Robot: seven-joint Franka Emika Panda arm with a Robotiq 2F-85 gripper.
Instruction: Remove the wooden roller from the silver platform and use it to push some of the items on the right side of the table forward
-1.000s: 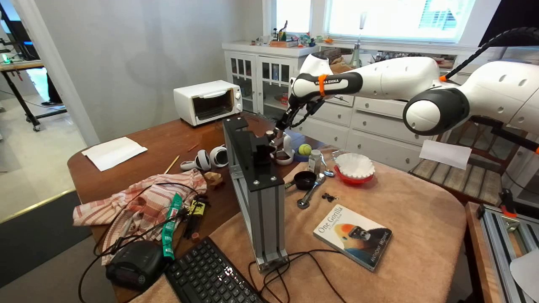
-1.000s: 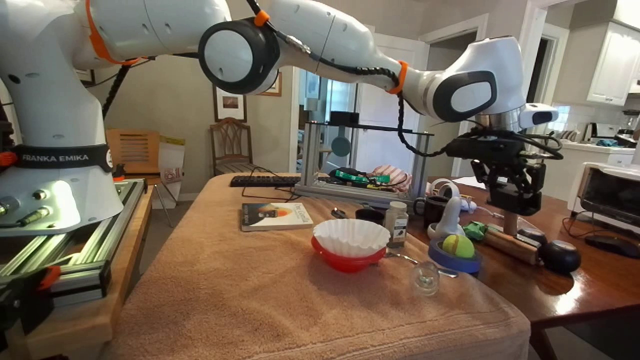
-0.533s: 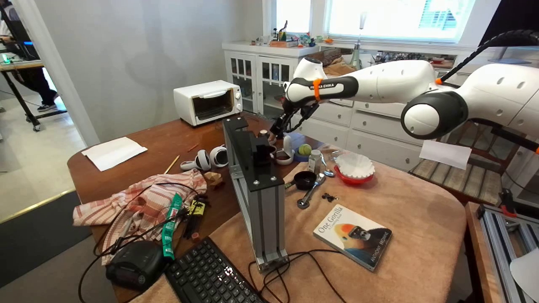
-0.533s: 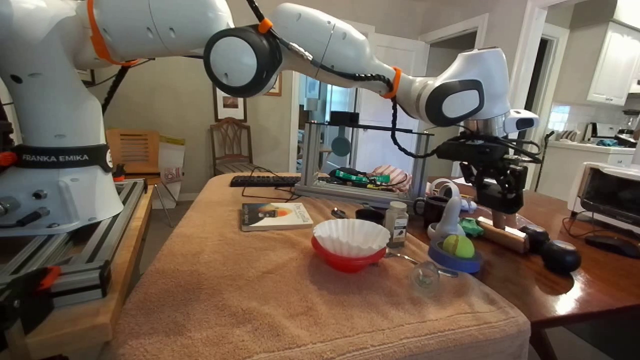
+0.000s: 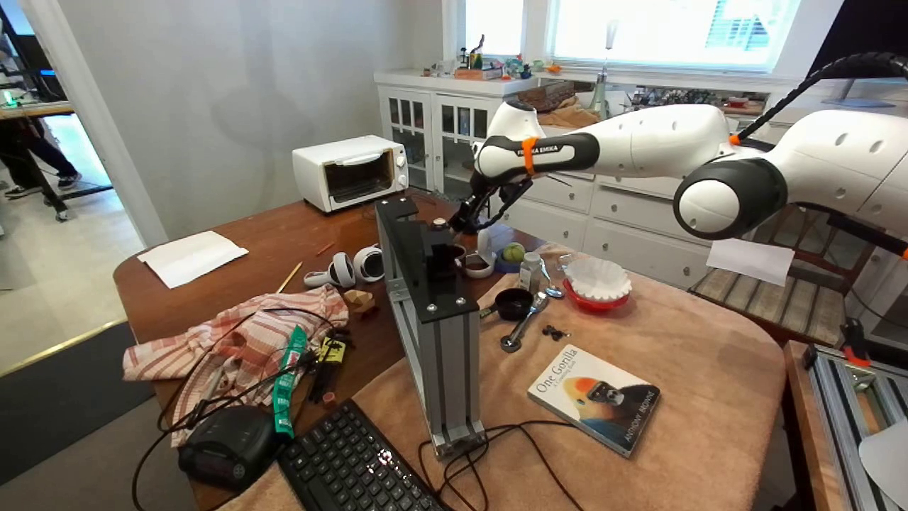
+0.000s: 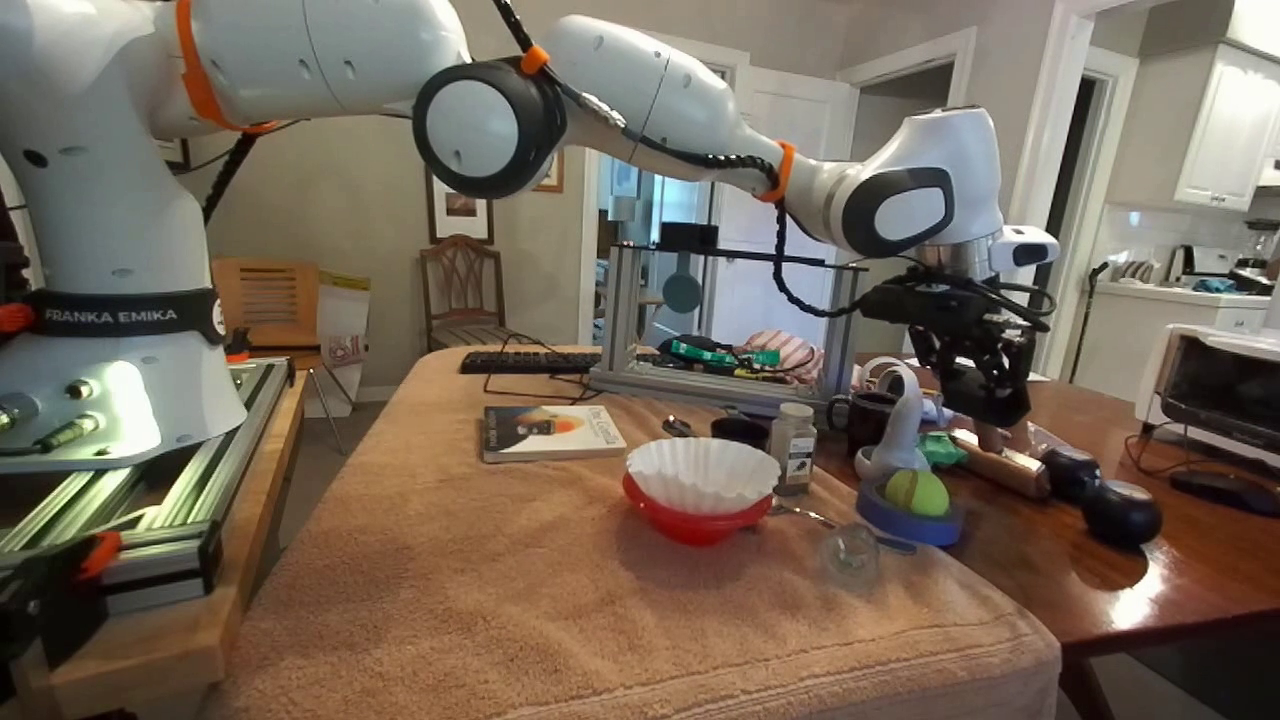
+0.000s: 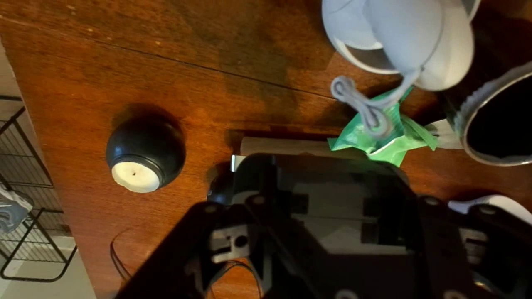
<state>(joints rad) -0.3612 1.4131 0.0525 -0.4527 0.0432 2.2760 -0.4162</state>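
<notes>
Wrist view catches the wooden roller point(image 7: 286, 146) at tabletop level on the far part of the brown table point(image 7: 199, 95), half hidden from above. In an exterior view, the gripper point(image 6: 990, 408) stands a little over half open, clasping the roller's upright stem point(image 6: 990, 438), a hold likely chosen to leave its length free for shoving. The roller's long axis runs crosswise to the reach of the arm point(image 6: 660, 90), from the arm's left to its right, so a broad side faces forward, toward the table's far end. Just ahead of its right tip sits a black candle jar point(image 6: 1072, 475); whether the two touch cannot be told. A wax-topped candle point(image 7: 145, 149) stands farther right, clear of that tip. A green packet point(image 7: 401, 139) lies by the left end, overlapping it as seen from above; contact is unclear. To the left, apart from the roller, stands a silver frame point(image 5: 454, 383), presumably the task's platform, so removal looks done and pushing is the likely step in hand. With the jar so near the tip, the next push probably calls for a shift right first; otherwise the round jar could slide off the end, or its drag could twist the stem in the grip.
</notes>
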